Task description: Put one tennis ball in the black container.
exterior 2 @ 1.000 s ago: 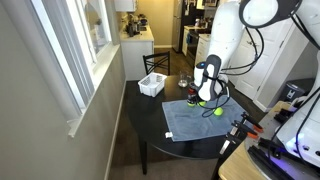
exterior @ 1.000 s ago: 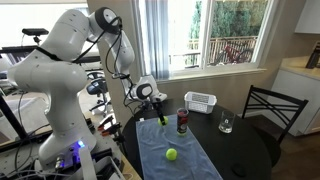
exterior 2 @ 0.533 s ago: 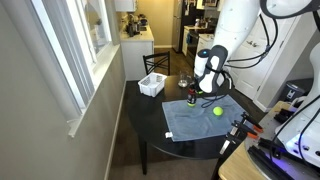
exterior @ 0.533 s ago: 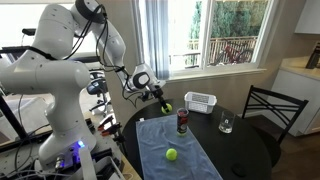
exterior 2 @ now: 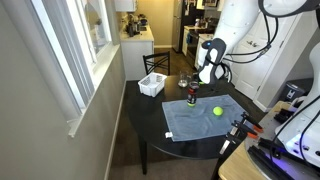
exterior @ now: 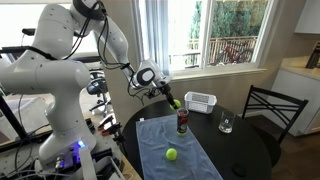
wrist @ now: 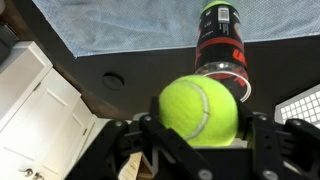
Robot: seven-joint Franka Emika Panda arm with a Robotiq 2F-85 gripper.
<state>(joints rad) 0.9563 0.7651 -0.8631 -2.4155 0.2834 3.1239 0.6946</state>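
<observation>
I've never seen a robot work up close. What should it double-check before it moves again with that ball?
1. Grip: the tennis ball sits between the fingers of the gripper: ok.
2. The black container stands upright on the table: ok.
3. Ball directly over the container's mouth: it looks offset to one side in both exterior views: not ok.
4. Mouth open and free: hidden behind the ball in the wrist view: cannot tell.
5. The second ball lies on the cloth, apart from the container: ok.
</observation>
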